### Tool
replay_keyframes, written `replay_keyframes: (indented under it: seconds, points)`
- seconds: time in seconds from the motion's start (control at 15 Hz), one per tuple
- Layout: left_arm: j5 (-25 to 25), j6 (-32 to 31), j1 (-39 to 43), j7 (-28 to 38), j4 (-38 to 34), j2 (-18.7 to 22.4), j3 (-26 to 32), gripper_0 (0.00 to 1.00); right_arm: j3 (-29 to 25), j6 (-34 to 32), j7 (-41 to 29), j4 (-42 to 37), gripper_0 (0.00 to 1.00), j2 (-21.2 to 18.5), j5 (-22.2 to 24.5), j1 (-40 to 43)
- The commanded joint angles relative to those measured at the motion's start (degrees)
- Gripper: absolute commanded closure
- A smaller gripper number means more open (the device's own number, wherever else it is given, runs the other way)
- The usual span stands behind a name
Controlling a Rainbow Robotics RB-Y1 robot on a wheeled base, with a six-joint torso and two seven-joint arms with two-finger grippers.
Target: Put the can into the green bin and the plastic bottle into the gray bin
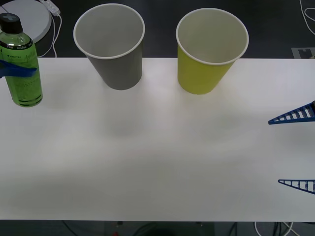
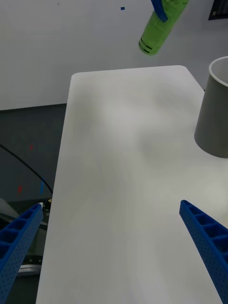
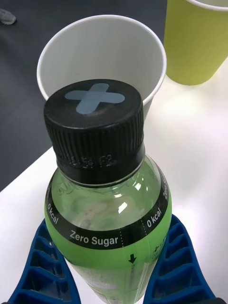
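The plastic bottle of bright green liquid, black cap on top, hangs well above the table's far left end with my left gripper shut on its body. The left wrist view has the blue fingers pressing both sides of the plastic bottle, beyond it the gray bin and the green bin. At the table's back stand the gray bin and, to its right, the green bin, both upright and holding nothing. My right gripper waits open at the right edge. The can is out of view.
The white table stretches bare between the bins and its front edge. A white round base and cables lie on the dark floor behind the table's left end. The right wrist view takes in the gray bin and the raised plastic bottle.
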Motion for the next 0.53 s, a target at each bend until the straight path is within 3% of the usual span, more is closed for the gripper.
replay_keyframes:
  seconds: [0.07,0.53]
  points:
    - [3.7,-4.7,-5.5,-1.7,5.3,1.8,-0.2,1.0,0.0,0.0,0.0,0.0,0.0,0.0,0.0,0.0]
    - [3.6,-10.6,-19.7,-2.7,14.6,4.1,-9.3,1.0,0.0,0.0,0.0,0.0,0.0,0.0,0.0,0.0]
